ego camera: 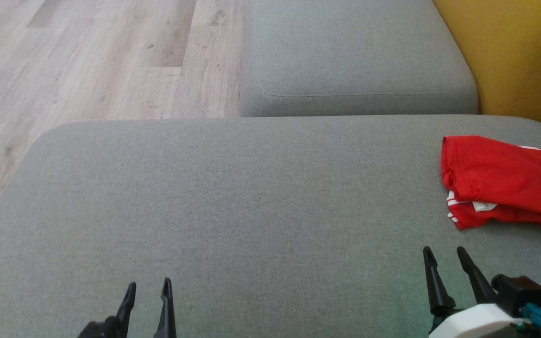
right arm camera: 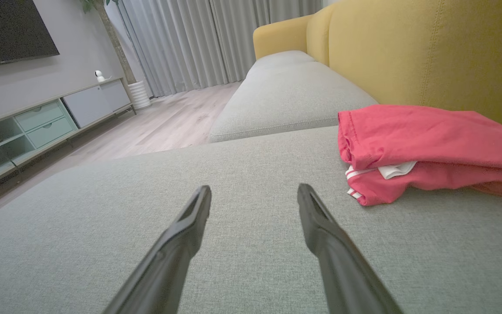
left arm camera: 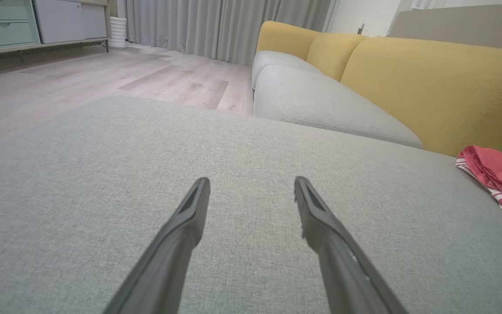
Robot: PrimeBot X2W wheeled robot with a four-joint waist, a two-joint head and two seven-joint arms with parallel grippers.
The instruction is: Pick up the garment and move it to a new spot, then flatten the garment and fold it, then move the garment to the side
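The garment [ego camera: 505, 180] is red with white stripes and lies folded in a compact pile at the right end of the grey sofa cushion [ego camera: 251, 197]. It also lies at the right of the right wrist view as the garment [right arm camera: 429, 148] and at the far right edge of the left wrist view as the garment [left arm camera: 499, 176]. My right gripper [ego camera: 443, 251] hovers open just short of it, nothing between its fingers. My left gripper [ego camera: 150, 283] stands open over bare cushion at the lower left, far from the cloth. The right gripper [right arm camera: 254, 189] and left gripper [left arm camera: 252, 181] both show spread fingers.
A second grey seat cushion [ego camera: 355, 56] lies beyond, with the yellow sofa back [ego camera: 514, 51] to the right. Wooden floor [ego camera: 87, 61] runs along the left past the cushion's edge. A low TV cabinet [right arm camera: 37, 126] and curtains [right arm camera: 190, 43] stand across the room.
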